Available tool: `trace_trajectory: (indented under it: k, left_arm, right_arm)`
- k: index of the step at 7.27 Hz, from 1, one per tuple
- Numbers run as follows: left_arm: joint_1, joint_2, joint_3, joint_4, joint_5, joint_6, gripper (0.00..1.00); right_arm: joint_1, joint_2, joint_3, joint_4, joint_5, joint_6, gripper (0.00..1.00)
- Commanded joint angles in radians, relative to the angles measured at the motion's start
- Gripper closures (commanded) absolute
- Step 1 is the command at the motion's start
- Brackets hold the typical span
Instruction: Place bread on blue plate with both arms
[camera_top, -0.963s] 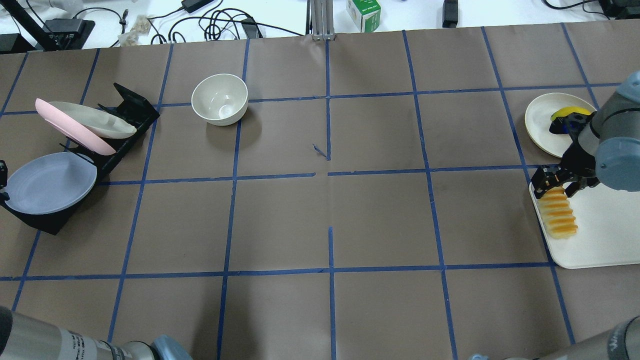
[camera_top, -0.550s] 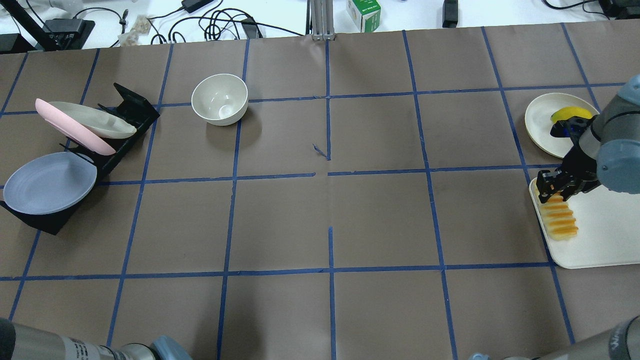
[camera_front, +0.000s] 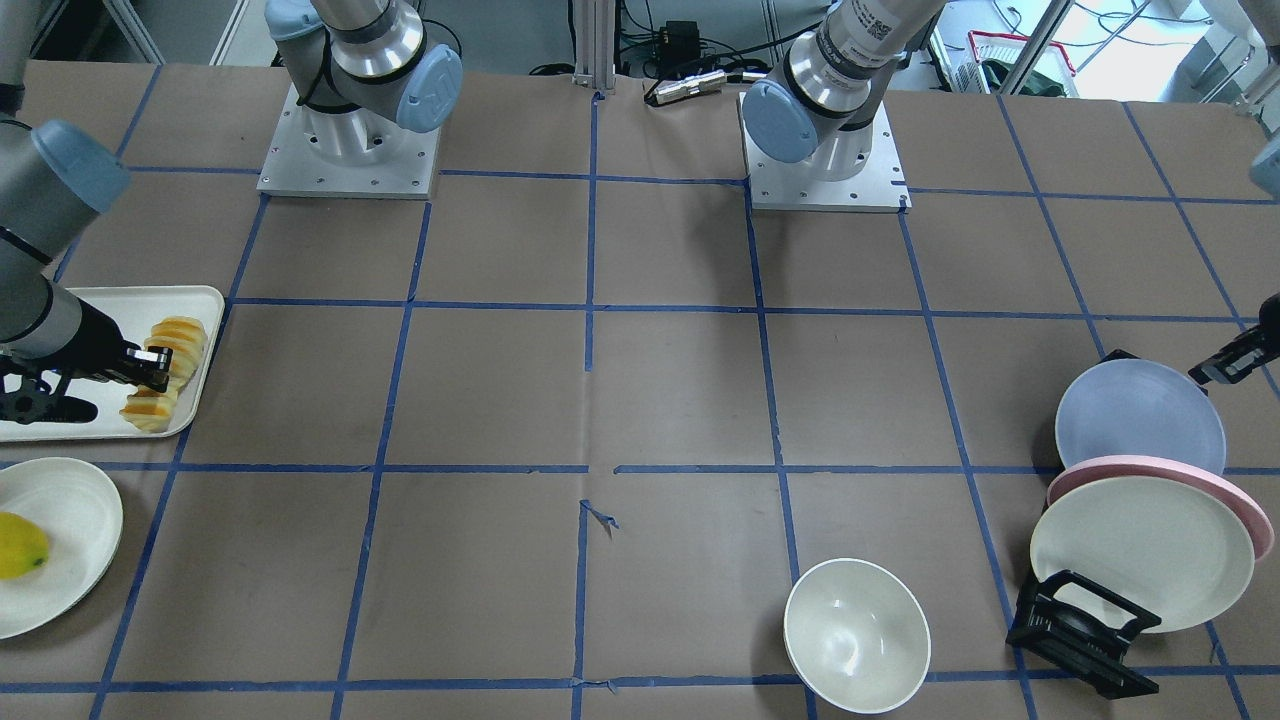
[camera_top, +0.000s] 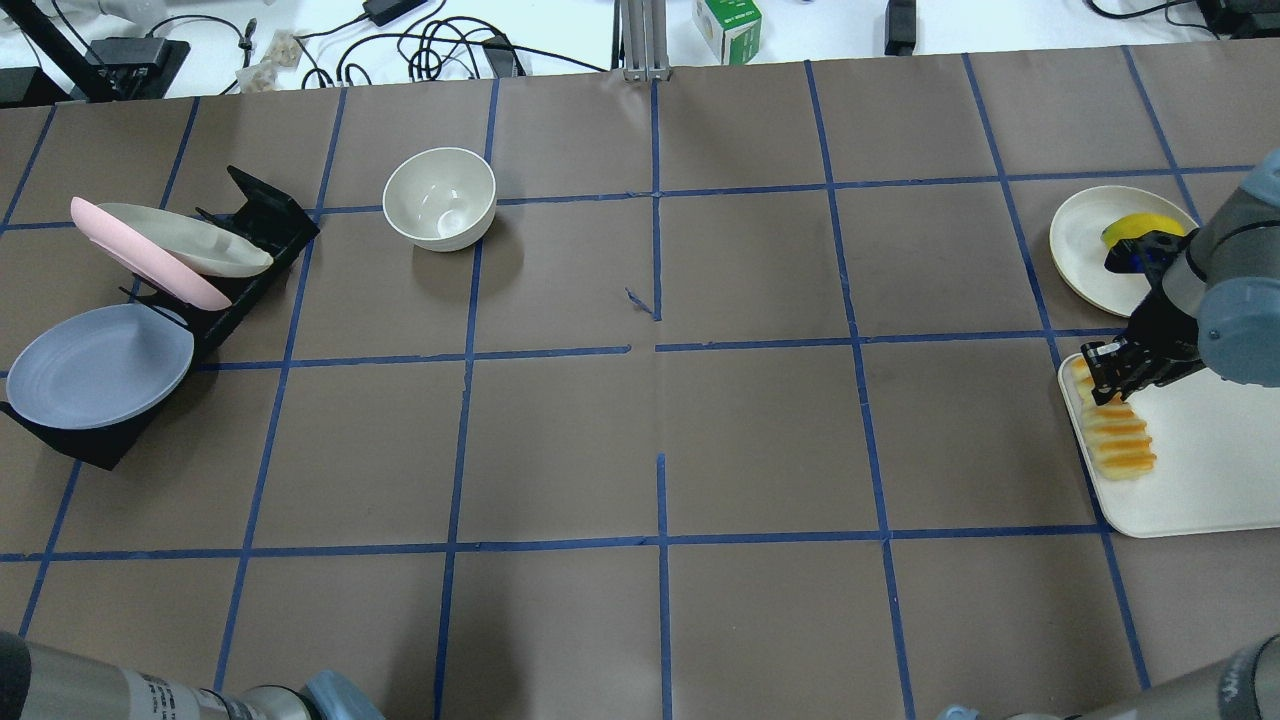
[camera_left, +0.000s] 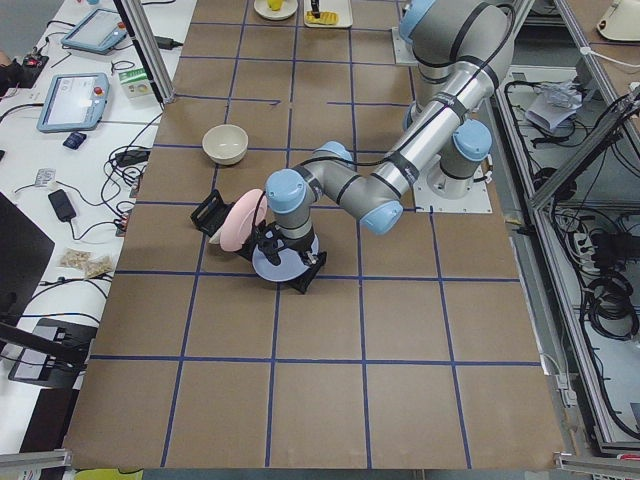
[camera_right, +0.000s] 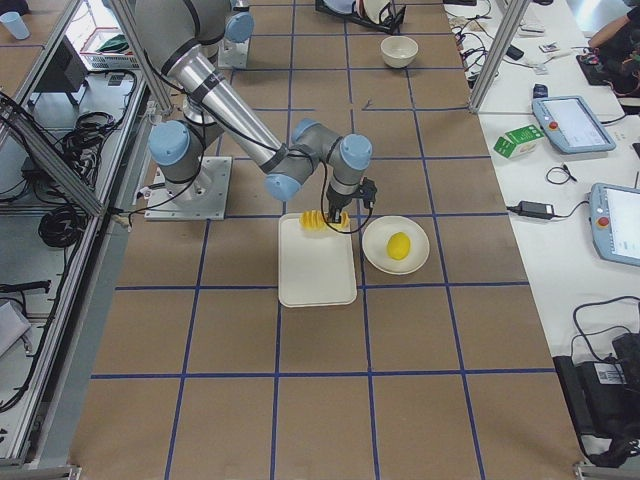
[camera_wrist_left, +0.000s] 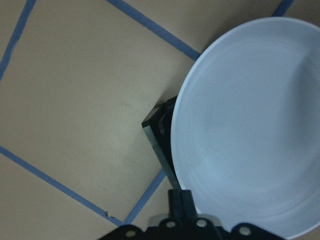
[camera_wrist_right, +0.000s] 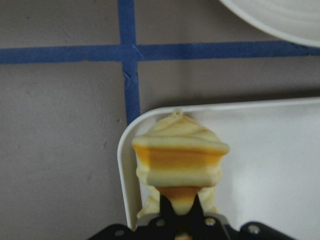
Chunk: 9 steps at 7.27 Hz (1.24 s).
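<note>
The right gripper (camera_wrist_right: 180, 204) has its two black fingers pinched in on the bread (camera_top: 1122, 440), biting into the ridged slices partway along the loaf, nearer its far end. In the wrist view an orange-banded slice sits squeezed between the tips. The loaf runs along the edge of a white tray (camera_top: 1200, 480), close to the corner nearest the table's middle (I can't tell whether it rests on the tray or sits a hair above it). Just beyond the tray is a cream plate (camera_top: 1080, 240) with a yellow fruit (camera_top: 1135, 225) on it, and the right arm bends in over both.

At the other end of the table, the left gripper (camera_wrist_left: 180, 200) shows its fingers drawn together, the tips right at the rim of the blue plate (camera_wrist_left: 250, 130). I can't make out whether they touch it. The plate leans tilted in the nearest slot of a black rack (camera_top: 70, 445), well apart from the bread. Behind it in the same rack stand a pink plate (camera_top: 140, 262) and a white plate (camera_front: 1140, 550), one against the other. A pale bowl (camera_top: 440, 198) sits upright on the brown table (camera_top: 660, 420) near the rack's far end.
</note>
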Motion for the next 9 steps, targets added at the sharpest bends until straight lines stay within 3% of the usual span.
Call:
trace_trajectory:
  k: [1, 3, 4, 5, 7, 9]
  left_arm:
    - [0.000, -0.037, 0.000, 0.032, -0.034, 0.001, 0.63]
    - [0.000, -0.053, -0.006, 0.032, -0.033, -0.002, 0.63]
    - [0.001, -0.054, -0.012, 0.029, -0.033, -0.004, 0.82]
    - [0.001, -0.057, -0.011, 0.029, -0.031, -0.005, 0.95]
    - [0.001, -0.034, 0.005, 0.012, -0.019, 0.001, 0.94]
    - [0.003, -0.031, 0.005, 0.006, 0.005, 0.001, 0.86]
  right_arm:
    - [0.001, -0.054, -0.079, 0.159, 0.009, 0.005, 1.00]
    - [0.014, -0.074, -0.178, 0.310, 0.017, 0.052, 1.00]
    - [0.034, -0.074, -0.226, 0.382, 0.019, 0.089, 1.00]
    - [0.079, -0.074, -0.273, 0.437, 0.017, 0.139, 1.00]
    - [0.171, -0.079, -0.347, 0.521, 0.023, 0.251, 1.00]
    - [0.195, -0.108, -0.363, 0.559, 0.100, 0.272, 1.00]
